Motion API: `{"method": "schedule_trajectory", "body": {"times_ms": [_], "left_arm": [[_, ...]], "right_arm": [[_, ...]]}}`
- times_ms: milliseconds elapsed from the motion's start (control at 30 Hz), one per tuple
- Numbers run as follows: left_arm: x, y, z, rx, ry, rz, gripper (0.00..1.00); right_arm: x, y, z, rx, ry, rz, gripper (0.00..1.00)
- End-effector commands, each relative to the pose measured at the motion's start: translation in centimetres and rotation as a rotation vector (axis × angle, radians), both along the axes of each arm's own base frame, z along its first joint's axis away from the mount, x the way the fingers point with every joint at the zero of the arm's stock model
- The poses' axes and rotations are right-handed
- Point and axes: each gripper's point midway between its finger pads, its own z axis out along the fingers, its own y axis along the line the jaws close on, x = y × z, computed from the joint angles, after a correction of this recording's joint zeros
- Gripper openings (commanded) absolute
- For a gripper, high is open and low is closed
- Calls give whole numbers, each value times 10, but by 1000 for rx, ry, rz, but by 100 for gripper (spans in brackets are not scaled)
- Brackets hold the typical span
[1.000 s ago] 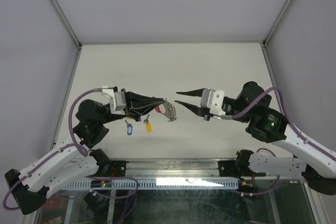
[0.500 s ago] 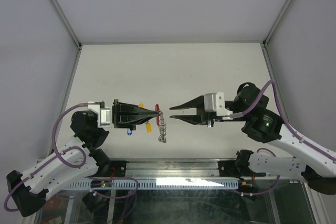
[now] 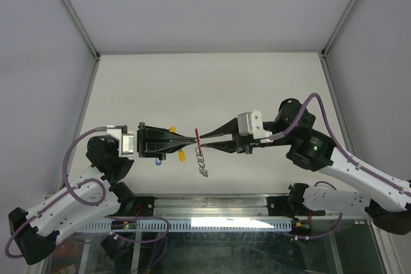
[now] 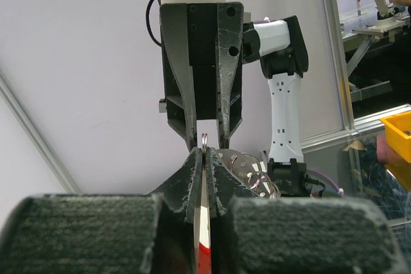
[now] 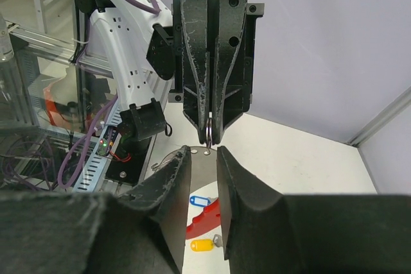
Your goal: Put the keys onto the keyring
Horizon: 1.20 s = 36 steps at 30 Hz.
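My left gripper [image 3: 194, 138] is shut on the keyring, holding it above the table; its red crescent [image 4: 203, 255] hangs below the pads and a small metal ring [image 4: 204, 138] sticks out past the tips. The silvery chain [image 3: 203, 166] and a holed metal plate [image 4: 247, 168] dangle below. My right gripper [image 3: 203, 143] faces it tip to tip, open by a narrow gap, fingertips [image 5: 182, 165] flanking the ring [image 5: 209, 134] without visibly touching it. On the table lie a blue-tagged key [image 3: 158, 160] [image 5: 201, 201] and a yellow-tagged key [image 3: 182, 156] [image 5: 201, 244]. Another yellow tag [image 3: 171, 129] peeks from behind the left gripper.
White walls with metal corner posts [image 3: 72, 16] enclose the white table [image 3: 212, 88] on three sides. Both arm bases and a cable rail [image 3: 212, 222] line the near edge.
My right gripper moved left until its tips met the left gripper's tips, and its gap narrowed a little. The left gripper levelled out, and the chain now hangs straighter below it.
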Motion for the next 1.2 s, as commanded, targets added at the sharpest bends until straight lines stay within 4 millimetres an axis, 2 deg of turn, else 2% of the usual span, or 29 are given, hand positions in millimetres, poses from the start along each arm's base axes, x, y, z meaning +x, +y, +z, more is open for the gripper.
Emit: {"method": "schedule_trajectory", "body": {"times_ms": [0, 367, 533, 700, 767, 867, 1000, 1167], "left_arm": [[-10, 4, 13, -40, -43, -26, 0], [-12, 3, 11, -26, -40, -41, 0], [-11, 2, 8, -13, -31, -45, 0], [-4, -4, 4, 31, 15, -29, 1], [1, -5, 4, 48, 31, -14, 17], [8, -7, 3, 61, 64, 15, 30], [22, -9, 1, 77, 101, 76, 35], [39, -15, -7, 136, 136, 139, 34]], "right_arm": [[-8, 3, 18, 62, -13, 43, 24], [-7, 9, 14, 49, 0, 57, 16], [-6, 11, 13, 43, 9, 57, 0], [2, 9, 12, 3, 13, 5, 0], [8, 6, 11, -39, 8, -29, 0], [15, 0, 7, -100, -13, -76, 0], [29, -9, 1, -194, -20, -168, 0], [52, -19, -16, -364, -25, -287, 0]]}}
